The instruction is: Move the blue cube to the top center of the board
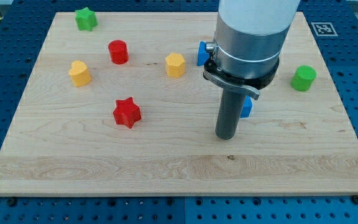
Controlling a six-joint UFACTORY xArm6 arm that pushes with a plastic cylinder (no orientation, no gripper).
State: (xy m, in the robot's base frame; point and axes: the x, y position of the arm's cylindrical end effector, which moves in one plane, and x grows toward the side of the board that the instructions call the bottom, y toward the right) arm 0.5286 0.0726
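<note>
Two blue blocks show, both partly hidden by my arm, so I cannot tell which is the cube. One blue block [247, 107] peeks out just right of the rod, touching or nearly touching it. The other blue block [201, 53] sits at the left edge of the arm's grey body, higher up the board. My tip [227, 137] rests on the wooden board [166, 168] right of centre, just below and left of the lower blue block.
A green star [86, 18] is at the top left. A red cylinder [118, 51], a yellow block [79, 73] and a yellow hexagonal block [175, 65] stand left of the arm. A red star [127, 112] is at mid-left, a green cylinder [303, 78] at the right.
</note>
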